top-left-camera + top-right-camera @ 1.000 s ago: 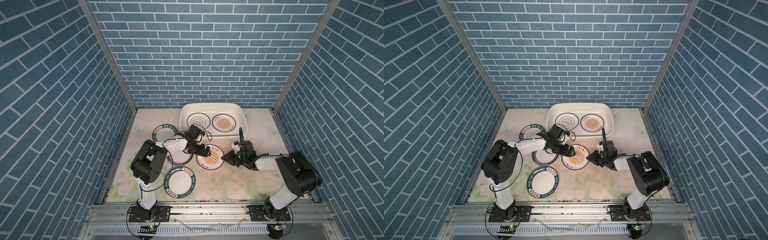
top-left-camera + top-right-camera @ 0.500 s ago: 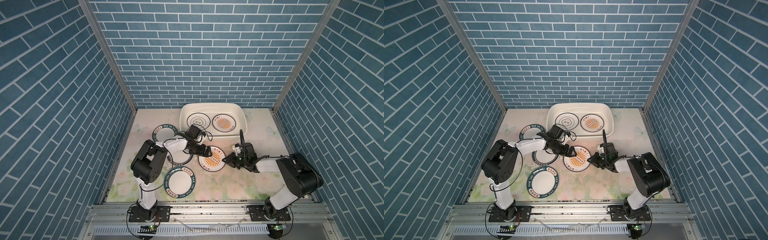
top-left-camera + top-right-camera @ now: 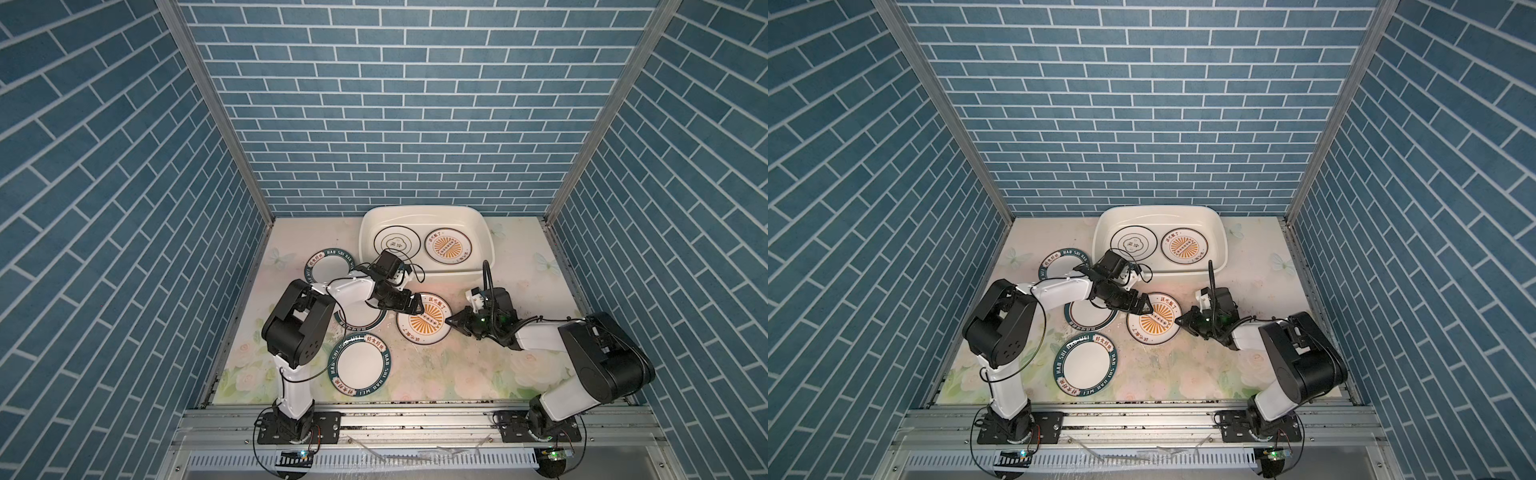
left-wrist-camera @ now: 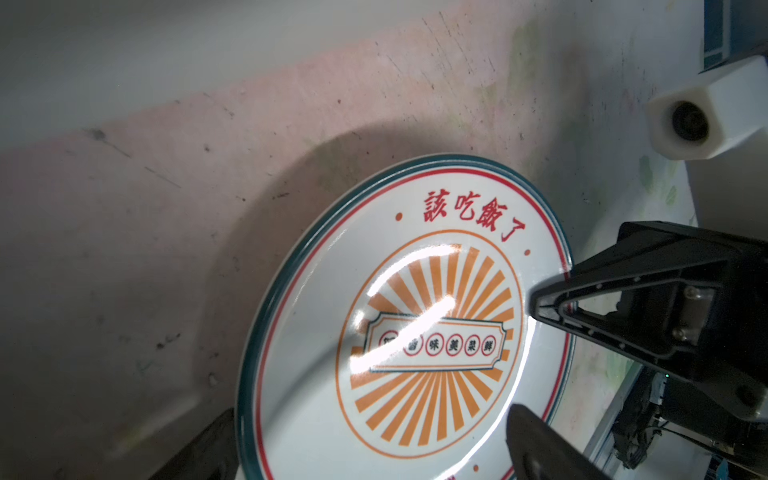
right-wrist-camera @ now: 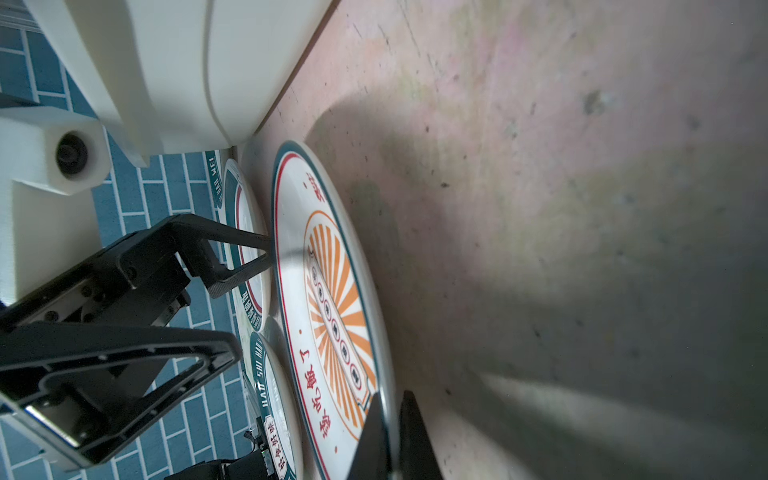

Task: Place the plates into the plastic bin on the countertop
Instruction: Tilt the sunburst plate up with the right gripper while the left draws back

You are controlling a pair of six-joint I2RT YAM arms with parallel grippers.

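Nearest the front rail, at the table's [image 3: 457,374] 7 o'clock, the near teal plate [image 3: 360,369] lies flat and untouched. At the table's centre sits the sunburst plate [image 3: 424,329]. The right end effector [image 3: 449,321] is clamped narrow on its 3 o'clock rim, with one finger [image 5: 370,436] on each face of the edge in the right wrist view. The left end effector [image 3: 417,306] stands wide, its tips at the same plate's 11 o'clock rim and gripping nothing. Just beside that plate at 9 o'clock, the middle teal plate [image 3: 361,318] lies partly under the left arm. The far teal plate [image 3: 328,271] rests at the table's 10 o'clock. At 12 o'clock, the plastic bin [image 3: 449,274] holds the ringed plate [image 3: 392,243] and the second sunburst plate [image 3: 448,249] side by side.
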